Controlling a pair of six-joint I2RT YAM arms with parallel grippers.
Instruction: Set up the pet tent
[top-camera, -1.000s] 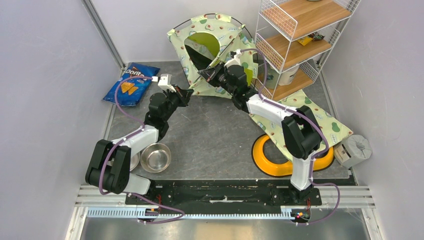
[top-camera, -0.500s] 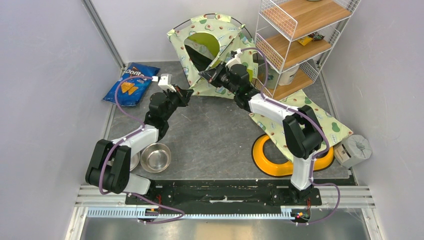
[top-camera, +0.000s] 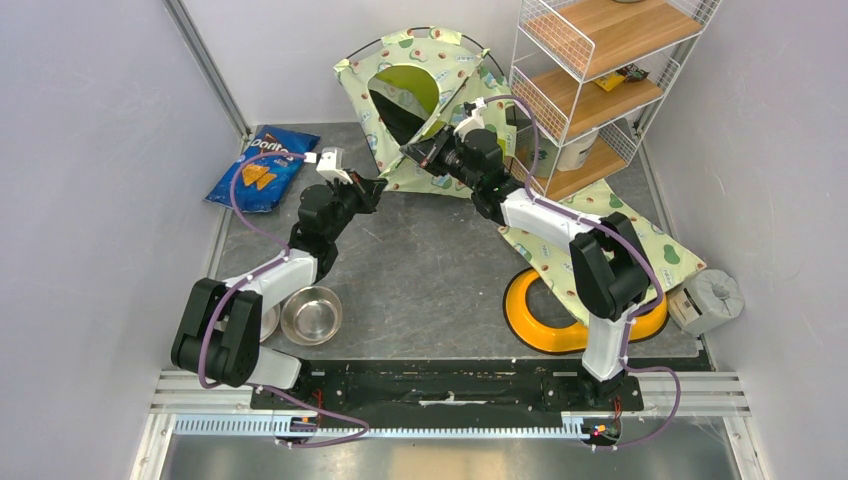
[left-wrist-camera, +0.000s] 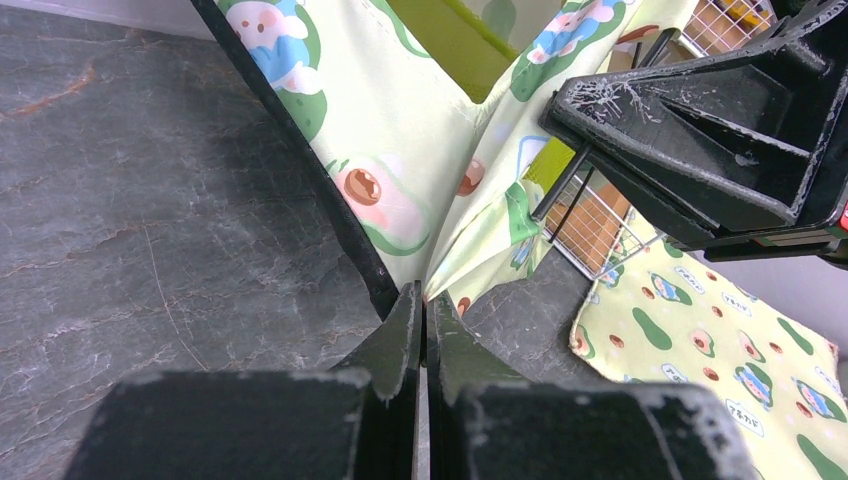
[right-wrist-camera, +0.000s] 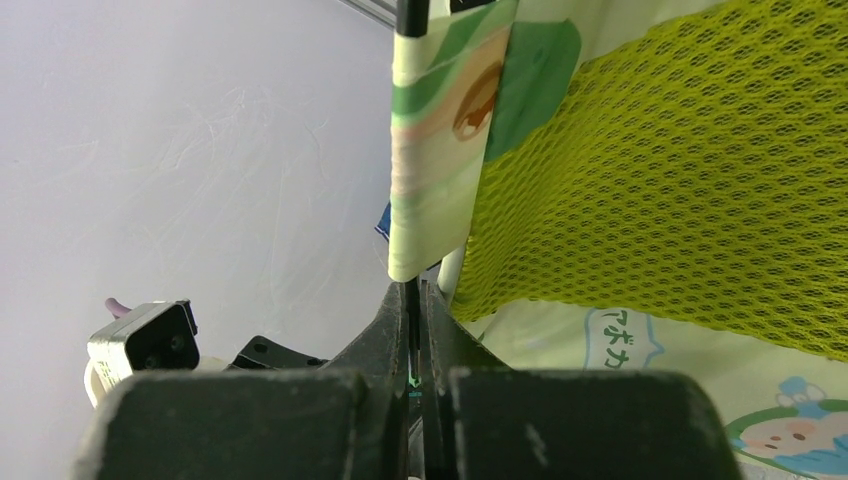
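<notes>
The pet tent (top-camera: 420, 90) stands at the back of the table, pale green with an avocado print, a lime lining and a round doorway facing front left. My left gripper (top-camera: 378, 185) is held well above the table at the tent's front corner. In the left wrist view its jaws (left-wrist-camera: 422, 295) are shut with the tip of the tent's fabric (left-wrist-camera: 400, 170) pinched between them. My right gripper (top-camera: 408, 152) is at the doorway's front edge, shut on a thin black pole (right-wrist-camera: 411, 290) that comes out of a printed fabric sleeve (right-wrist-camera: 440, 150). Lime mesh (right-wrist-camera: 680, 170) hangs beside it.
A white wire shelf (top-camera: 590, 80) with wooden boards stands just right of the tent. A matching flat mat (top-camera: 610, 240) lies under the right arm, over a yellow ring bowl (top-camera: 545, 315). A Doritos bag (top-camera: 262, 168) lies far left, a steel bowl (top-camera: 311, 314) near left, and a grey roll (top-camera: 715, 295) far right.
My right gripper has barely moved at the tent doorway with the pole in it. The left arm has stayed still.
</notes>
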